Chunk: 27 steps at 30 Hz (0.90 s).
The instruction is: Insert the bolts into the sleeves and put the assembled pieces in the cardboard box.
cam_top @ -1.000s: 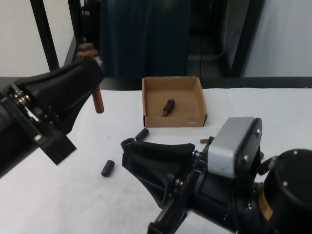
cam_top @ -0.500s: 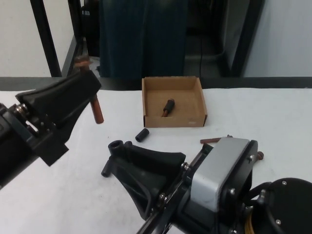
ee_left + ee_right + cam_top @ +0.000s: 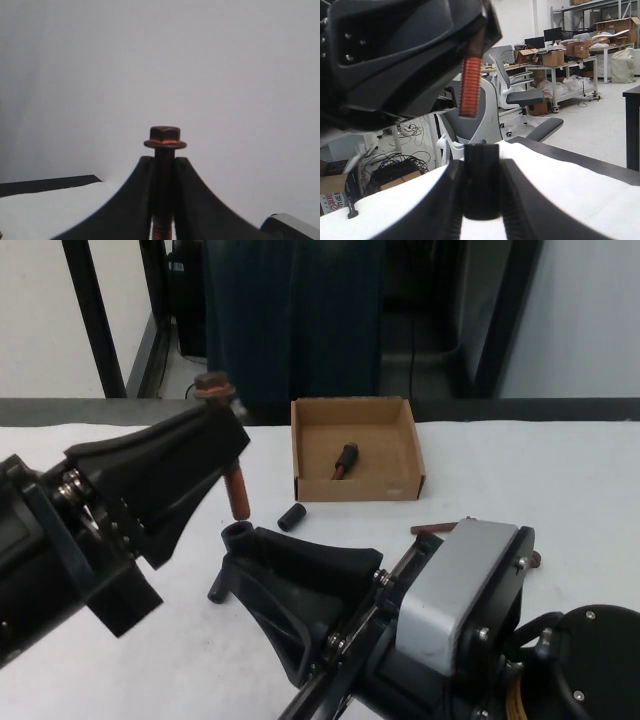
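No lettering can be read from where I stand. The one bit of print I can spot is some red marking on a cardboard carton (image 3: 330, 199) down on the floor, seen past the desk in the right wrist view. It is cut off at the edge and too small to make out.
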Each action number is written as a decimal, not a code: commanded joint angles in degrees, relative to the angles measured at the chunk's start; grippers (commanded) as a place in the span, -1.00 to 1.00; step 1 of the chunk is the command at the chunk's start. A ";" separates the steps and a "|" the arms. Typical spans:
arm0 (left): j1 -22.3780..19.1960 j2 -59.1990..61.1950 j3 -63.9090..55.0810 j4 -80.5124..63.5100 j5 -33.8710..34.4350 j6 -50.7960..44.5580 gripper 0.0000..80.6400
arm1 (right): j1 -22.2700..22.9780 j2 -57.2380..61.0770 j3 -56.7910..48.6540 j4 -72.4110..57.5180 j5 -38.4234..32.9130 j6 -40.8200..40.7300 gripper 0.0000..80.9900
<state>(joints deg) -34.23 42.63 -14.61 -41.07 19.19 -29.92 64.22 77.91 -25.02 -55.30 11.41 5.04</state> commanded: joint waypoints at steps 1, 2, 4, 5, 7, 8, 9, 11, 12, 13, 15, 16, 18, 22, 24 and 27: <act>-0.34 -0.48 -0.12 -1.63 0.48 1.97 -0.98 | 0.17 -0.16 -0.25 -1.17 0.29 -0.87 -0.99; -0.34 -0.48 -0.03 -1.63 0.32 3.05 -0.98 | 0.17 -0.16 -0.25 -1.36 0.29 -1.35 -0.99; -0.34 -0.48 0.41 -1.65 0.18 4.35 -0.98 | 0.17 -0.16 -0.25 -1.94 0.29 -1.95 -0.99; -0.34 -0.48 0.68 -1.77 0.18 4.48 -0.98 | 0.17 -0.16 -0.25 -2.56 0.29 -2.12 -0.99; -0.34 -0.48 1.07 -1.76 0.18 4.89 -0.98 | 0.17 -0.16 -0.25 -2.95 0.29 -2.11 -0.99; -0.34 -0.48 1.07 -1.66 0.18 5.19 -0.98 | 0.17 -0.16 -0.25 -2.90 0.29 -2.11 -0.99; -0.34 -0.48 1.07 -1.68 0.07 5.69 -0.98 | 0.17 -0.16 -0.25 -2.90 0.29 -2.11 -0.99; -0.34 -0.48 1.07 -1.67 -0.48 6.06 -0.98 | 0.17 -0.16 -0.25 -2.90 0.29 -2.11 -0.99; -0.34 -0.48 1.07 -1.67 -1.03 6.05 -0.98 | 0.17 -0.16 -0.25 -2.90 0.29 -2.11 -0.99; -0.34 -0.48 1.07 -1.67 -1.14 6.22 -0.98 | 0.17 -0.16 -0.25 -2.90 0.29 -2.11 -0.99; -0.34 -0.48 1.07 -1.67 -1.13 7.38 -0.98 | 0.17 -0.16 -0.25 -2.90 0.29 -2.11 -0.99; -0.34 -0.48 1.07 -1.67 -1.30 7.53 -0.98 | 0.17 -0.16 -0.25 -2.90 0.29 -2.11 -0.99; -0.34 -0.48 1.07 -1.67 -1.50 7.35 -0.98 | 0.17 -0.16 -0.25 -2.90 0.29 -2.11 -0.99; -0.34 -0.48 1.07 -1.67 -1.49 6.78 -0.98 | 0.17 -0.16 -0.25 -3.34 0.29 -2.72 -0.99; -0.34 -0.48 1.07 -1.67 -1.49 6.14 -0.98 | 0.17 -0.16 -0.25 -3.92 0.68 -3.71 -0.99; -0.34 -0.48 1.07 -1.17 -1.49 5.49 -0.98 | 0.17 -0.16 -0.25 -4.18 3.26 -4.24 -0.99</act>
<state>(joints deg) -34.33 42.63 -13.48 -41.15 17.51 -24.06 64.44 77.91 -25.02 -57.67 11.99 1.59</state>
